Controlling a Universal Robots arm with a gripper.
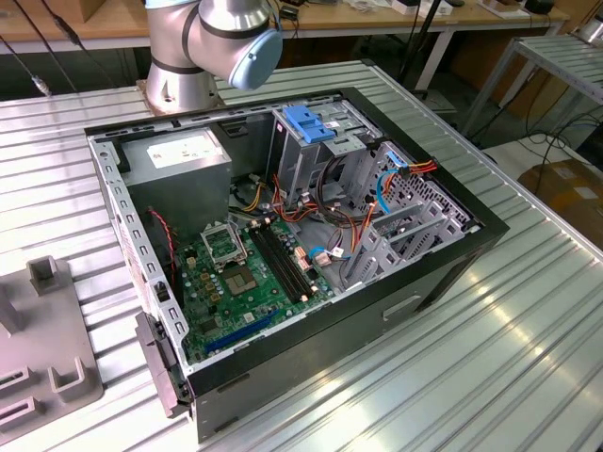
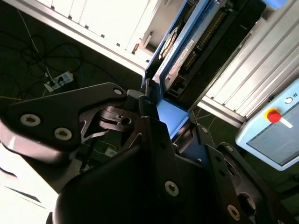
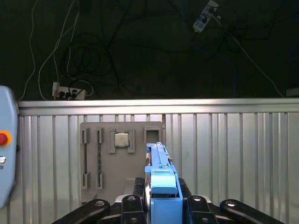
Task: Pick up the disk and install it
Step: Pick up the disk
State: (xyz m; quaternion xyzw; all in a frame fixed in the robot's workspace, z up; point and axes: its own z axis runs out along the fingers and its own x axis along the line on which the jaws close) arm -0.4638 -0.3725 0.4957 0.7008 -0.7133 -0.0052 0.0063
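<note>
Tangled cables (image 1: 327, 179) crowd the drive cage (image 1: 294, 158), yet the open-topped case (image 1: 424, 287) leaves the hand (image 3: 162, 192) room.

disk (image 3: 159, 161) in end effector (image 3: 162, 189), case (image 1: 415, 303) on table (image 1: 499, 377), tray (image 1: 52, 344) beside case

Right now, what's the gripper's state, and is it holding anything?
Gripper: shut on the disk, a hard drive in its blue carrier.

My arm (image 1: 203, 33) is smooth silver-grey tubing with a pale blue round cap (image 1: 256, 56) on the joint. My hand (image 3: 162, 189) is all matte black linkage plates, chunky and angular, dotted with shiny silver hex-socket screws (image 2: 171, 187) at the pivots.
</note>
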